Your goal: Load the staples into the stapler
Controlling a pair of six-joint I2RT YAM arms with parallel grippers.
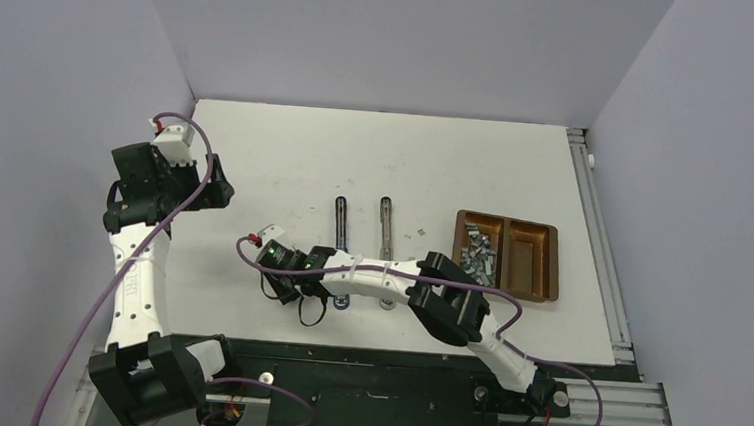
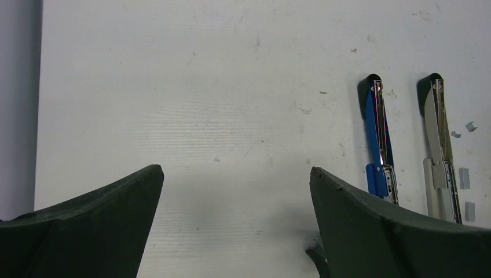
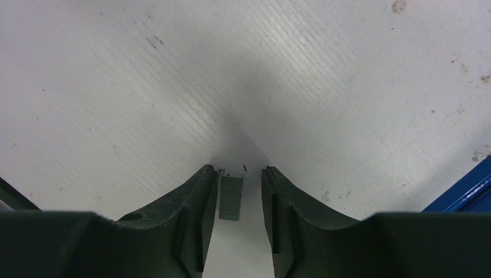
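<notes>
**Staple strip between the right gripper's fingers**

Staple strip (image 3: 231, 198) lies flat on the white table (image 3: 116, 87), between the partly open jaws of the right gripper (image 3: 238, 171): close against one finger (image 3: 197, 202), with a clear gap to the other. Blue stapler (image 3: 466, 191) lies just beside, opened flat. More staples (image 1: 478, 255) sit piled in a brown tray's (image 1: 538, 284) compartment nearer the stapler. The left gripper (image 2: 234, 168) hovers wide open, well apart.

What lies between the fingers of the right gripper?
A short staple strip lies on the table, not yet clamped. The right wrist view shows it.
</notes>
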